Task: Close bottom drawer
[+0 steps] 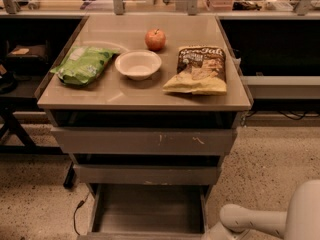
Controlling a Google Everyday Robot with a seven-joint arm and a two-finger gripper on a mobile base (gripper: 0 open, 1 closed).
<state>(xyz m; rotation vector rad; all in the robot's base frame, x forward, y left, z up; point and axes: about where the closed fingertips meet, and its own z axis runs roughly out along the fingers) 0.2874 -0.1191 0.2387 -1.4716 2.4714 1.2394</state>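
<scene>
The bottom drawer (147, 209) stands pulled out at the foot of the cabinet. Its shallow grey tray is open to view and looks empty, and its front runs along the lower edge of the camera view. Above it are the mid drawer front (145, 174) and the wide top drawer front (145, 141) with pale scratch marks. My white arm (250, 219) reaches in from the lower right toward the drawer's right front corner. The gripper lies below the picture's lower edge and is out of view.
The cabinet top (125, 91) bears a green bag (80, 64), a white bowl (137, 64), a red apple (155, 39) and a chip bag (200, 69). Dark shelving stands on both sides. A black cable (75, 216) lies on the speckled floor to the left of the drawer.
</scene>
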